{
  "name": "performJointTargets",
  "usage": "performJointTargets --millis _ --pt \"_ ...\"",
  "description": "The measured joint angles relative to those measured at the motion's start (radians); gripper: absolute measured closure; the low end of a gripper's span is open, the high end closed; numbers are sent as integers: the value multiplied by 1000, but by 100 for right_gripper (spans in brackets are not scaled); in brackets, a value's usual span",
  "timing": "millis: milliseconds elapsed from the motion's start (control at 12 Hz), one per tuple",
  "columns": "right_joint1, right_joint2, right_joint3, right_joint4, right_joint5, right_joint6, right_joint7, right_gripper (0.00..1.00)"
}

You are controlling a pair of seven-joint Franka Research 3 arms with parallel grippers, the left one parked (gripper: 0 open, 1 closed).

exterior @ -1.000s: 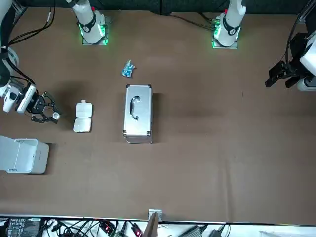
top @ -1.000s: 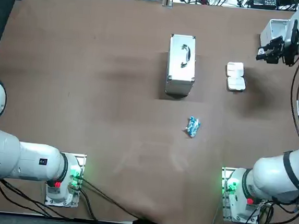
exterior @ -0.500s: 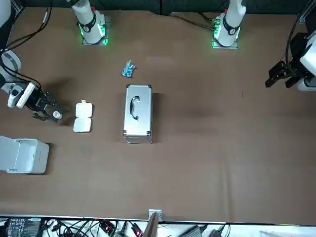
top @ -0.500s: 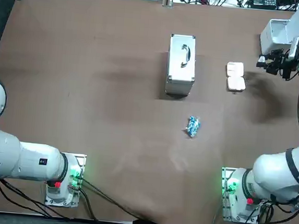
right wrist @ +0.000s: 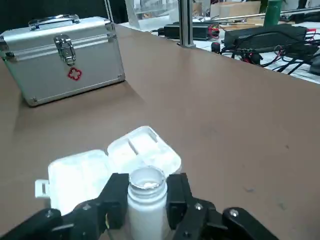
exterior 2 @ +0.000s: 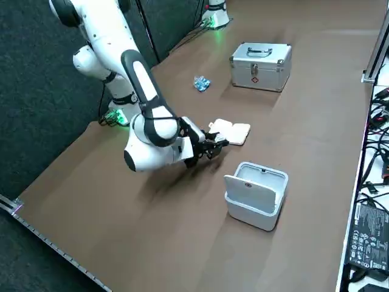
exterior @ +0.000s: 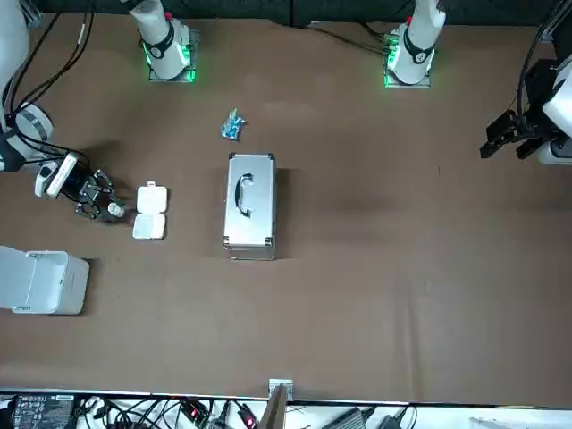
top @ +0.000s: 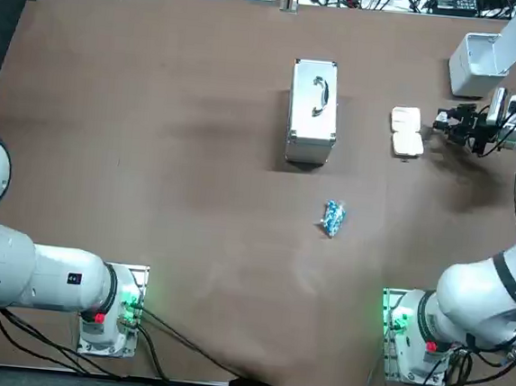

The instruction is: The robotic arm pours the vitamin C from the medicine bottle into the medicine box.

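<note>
- White plastic bottle (right wrist: 146, 200) is clamped between the right gripper (right wrist: 146, 192) fingers; cap off, open neck w/ whitish contents showing inside.
- Gripper + bottle sit low over the table (top: 153, 148), toward its right edge and far side, just beside the pill box (top: 407, 132). Bottle mouth points up.
- Pill box is white, lid folded open and flat, lying between the metal case (top: 314, 99) and the table's right edge. No tablets seen in its compartments.
- Progress, as I read it:
  - done: bottle picked up, opened, carried to the box.
  - left: line the mouth up over a compartment, tip, pour. Nothing poured yet, approx. halfway.
- Bottle looks apart from the box, not touching; can't be sure.
- Labels: case has a round red badge w/ white cross on its front, below the latch. No text readable on bottle or box.
- Others: white bin (top: 482, 59), lid up, at the far right corner; blue packet (top: 332, 218) mid-table, well apart from the action.
</note>
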Motion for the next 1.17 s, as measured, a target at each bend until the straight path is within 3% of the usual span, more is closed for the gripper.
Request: performJointTargets --millis 1083,1167 --pt "-24 119 0 76 47 -37 -50 57" --pt "-24 125 0 82 47 -40 -50 40"
